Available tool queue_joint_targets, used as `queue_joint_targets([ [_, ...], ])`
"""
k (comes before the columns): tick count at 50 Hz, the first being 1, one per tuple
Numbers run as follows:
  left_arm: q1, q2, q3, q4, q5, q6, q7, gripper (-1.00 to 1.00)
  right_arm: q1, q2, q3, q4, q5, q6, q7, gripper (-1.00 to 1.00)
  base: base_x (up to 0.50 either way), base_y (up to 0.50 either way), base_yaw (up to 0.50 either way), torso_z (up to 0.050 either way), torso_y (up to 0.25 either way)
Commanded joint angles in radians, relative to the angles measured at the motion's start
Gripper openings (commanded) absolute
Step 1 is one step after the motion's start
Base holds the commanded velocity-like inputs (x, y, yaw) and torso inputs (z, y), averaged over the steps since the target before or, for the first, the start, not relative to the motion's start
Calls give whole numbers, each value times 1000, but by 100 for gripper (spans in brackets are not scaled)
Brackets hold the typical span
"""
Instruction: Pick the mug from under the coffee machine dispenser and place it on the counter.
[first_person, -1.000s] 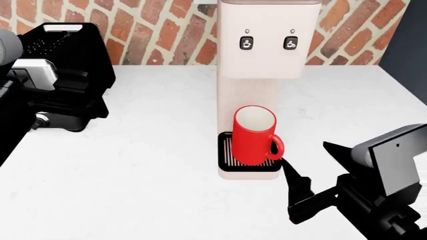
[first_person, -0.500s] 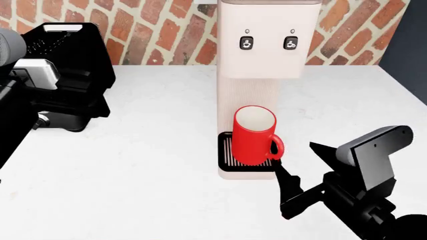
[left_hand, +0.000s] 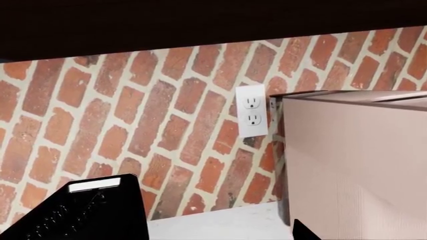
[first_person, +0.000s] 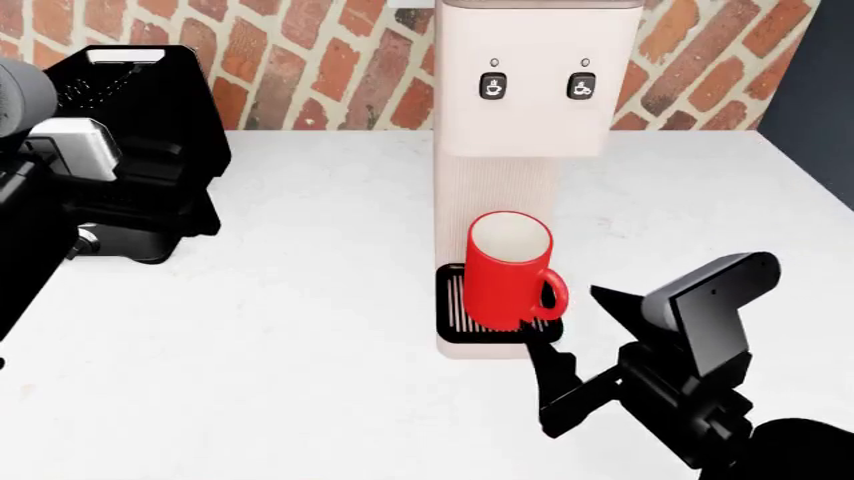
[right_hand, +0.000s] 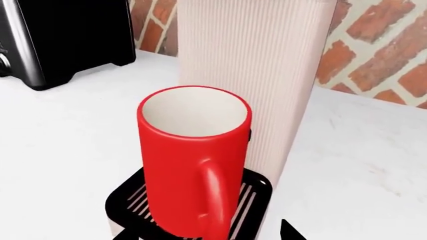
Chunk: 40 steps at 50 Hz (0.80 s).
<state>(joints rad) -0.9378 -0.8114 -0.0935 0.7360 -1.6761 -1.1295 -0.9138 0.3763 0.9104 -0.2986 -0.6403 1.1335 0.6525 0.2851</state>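
Observation:
The red mug (first_person: 507, 268) stands upright on the black drip tray (first_person: 454, 300) of the cream coffee machine dispenser (first_person: 534, 90), with its handle (first_person: 551, 292) turned toward my right arm. My right gripper (first_person: 542, 388) hovers open just in front of the tray, low over the white counter (first_person: 294, 330), touching nothing. In the right wrist view the mug (right_hand: 193, 150) fills the centre with its handle facing the camera, and a fingertip (right_hand: 288, 231) shows on each side of it. My left gripper (left_hand: 297, 234) is raised at the far left by the toaster, holding nothing.
A black toaster (first_person: 140, 130) sits on the counter at the back left, close behind my left arm. The red brick wall (first_person: 320, 60) with a white outlet (left_hand: 251, 110) backs the counter. The counter's right edge (first_person: 814, 180) runs beside a dark surface.
My right arm has moved left and forward, bringing its open fingers close to the front of the drip tray. The mug and left arm have not moved.

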Motion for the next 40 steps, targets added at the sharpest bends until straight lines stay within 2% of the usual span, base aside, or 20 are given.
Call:
queue_joint_targets([
  [1, 13, -2, -1, 2, 16, 5, 13, 100, 32, -25, -20, 15, -17, 2, -23, 100, 0, 0, 0, 0, 0],
  [40, 17, -17, 12, 2, 28, 25, 19, 100, 55, -63, -32, 91, -65, -28, -51, 100, 0, 0, 0, 0, 0],
])
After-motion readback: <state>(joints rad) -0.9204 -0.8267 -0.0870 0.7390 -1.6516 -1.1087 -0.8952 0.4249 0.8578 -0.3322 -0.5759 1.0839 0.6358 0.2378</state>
